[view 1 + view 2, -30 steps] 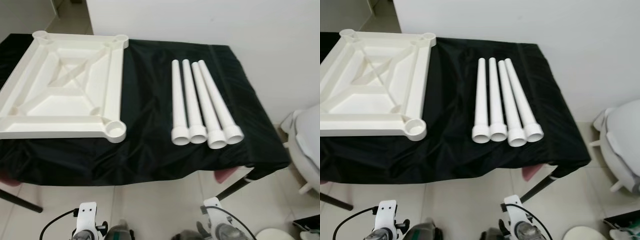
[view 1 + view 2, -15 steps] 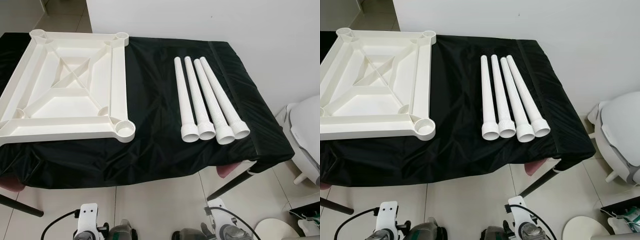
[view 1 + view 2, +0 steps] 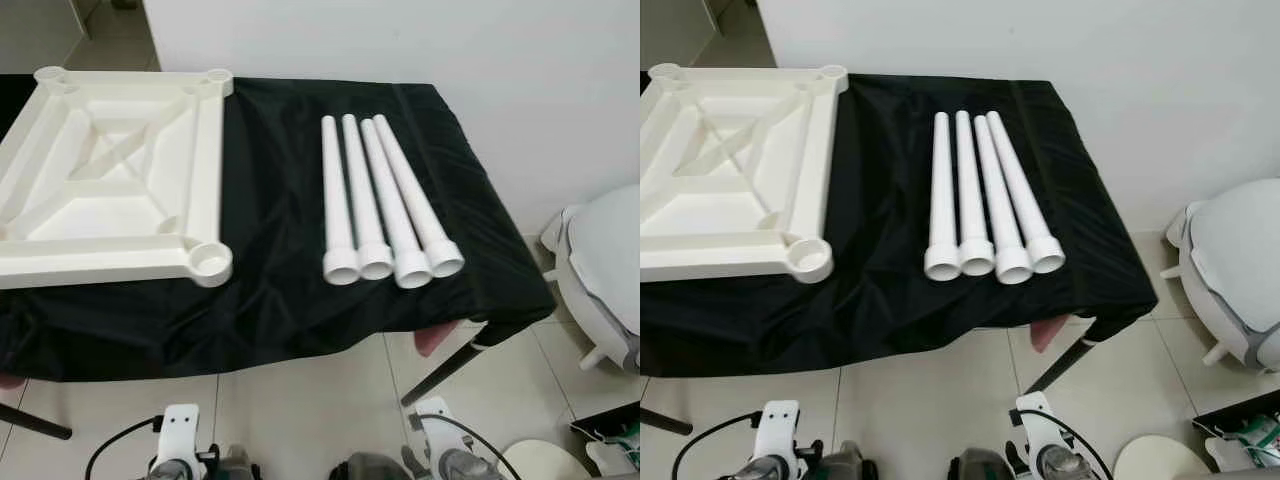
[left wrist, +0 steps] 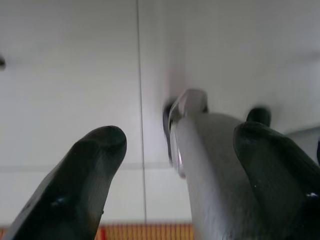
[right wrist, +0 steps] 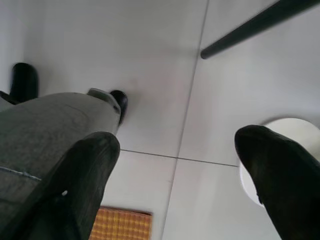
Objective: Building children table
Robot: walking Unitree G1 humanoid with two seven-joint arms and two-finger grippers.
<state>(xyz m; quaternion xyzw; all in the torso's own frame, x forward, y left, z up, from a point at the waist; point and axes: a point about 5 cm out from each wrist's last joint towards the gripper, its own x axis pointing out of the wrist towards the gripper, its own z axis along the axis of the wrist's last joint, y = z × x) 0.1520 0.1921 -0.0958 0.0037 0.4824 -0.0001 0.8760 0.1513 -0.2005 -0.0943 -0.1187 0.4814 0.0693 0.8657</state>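
Left eye view: a table draped in a black cloth [image 3: 290,290] stands against a white wall. On its left side lies a white plastic tabletop [image 3: 110,190], turned underside up, so its crossed ribs and round corner sockets face the ceiling. That is likely deliberate: the sockets are where the legs go in. Well apart to the right lie four white legs [image 3: 385,205], side by side and touching, wide collared ends toward the robot, narrow ends drawing slightly together toward the wall. They look laid out ready for picking one at a time. No leg is fitted yet, so the build seems not to have begun. A white rounded object [image 3: 600,270] stands on the tiled floor at the far right; what it is cannot be told. No brand, label or writing can be read.

Right eye view: the same scene from slightly further right. Both arms hang low at the bottom edge, below the table's front.

Left wrist view: the left gripper [image 4: 180,175] points down at pale floor tiles. Its two black fingers [image 4: 80,185] stand spread apart and hold nothing; part of the robot's grey leg shows between them.

Right wrist view: the right gripper [image 5: 185,185] likewise hangs over the tiles, its fingers [image 5: 275,170] wide apart and empty. A dark table leg [image 5: 260,25] crosses one corner. No writing is legible.
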